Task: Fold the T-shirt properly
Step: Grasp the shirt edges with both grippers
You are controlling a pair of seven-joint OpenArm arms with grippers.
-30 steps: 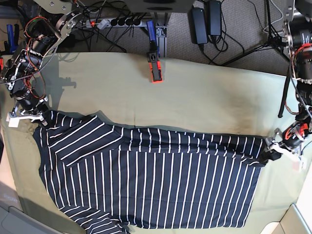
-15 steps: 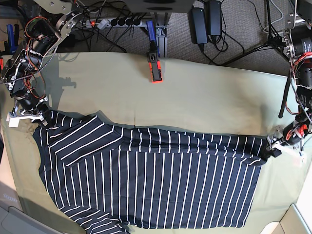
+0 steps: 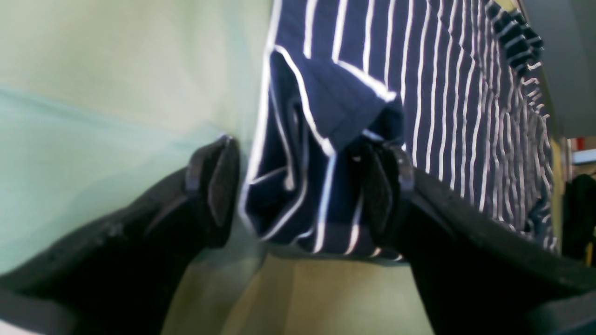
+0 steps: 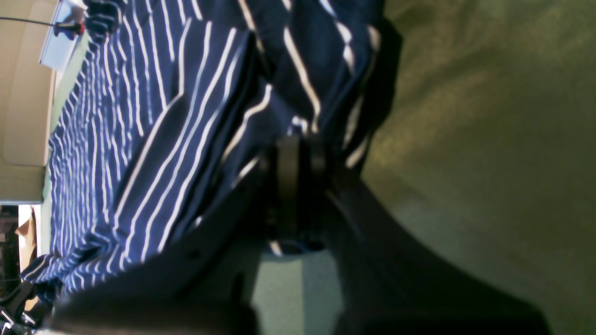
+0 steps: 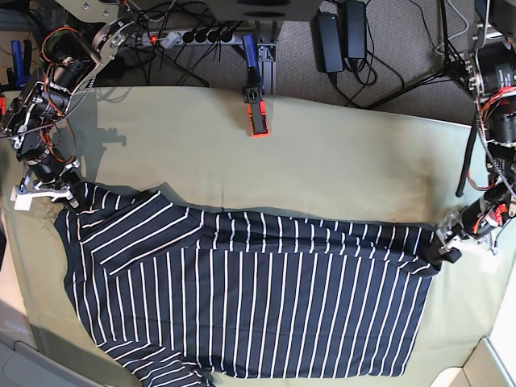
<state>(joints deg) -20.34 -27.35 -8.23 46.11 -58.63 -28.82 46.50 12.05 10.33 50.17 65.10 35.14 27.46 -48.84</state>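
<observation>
Cloth covers our worktop point(image 5: 339, 161): the T-shirt point(image 5: 258, 306), soft navy with thin white stripes, lies spread flat on pale green fabric. Our left hand point(image 3: 298, 186) gapes wide around its bunched corner. Our right hand point(image 4: 298, 181) pinches the opposite striped edge.

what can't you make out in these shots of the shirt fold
- Base view: the T-shirt lower left sleeve runs off the bottom edge.
- Right wrist view: the right pincer tips are buried in dark, blurred cloth.
- Left wrist view: the far hem is blurred.
</observation>
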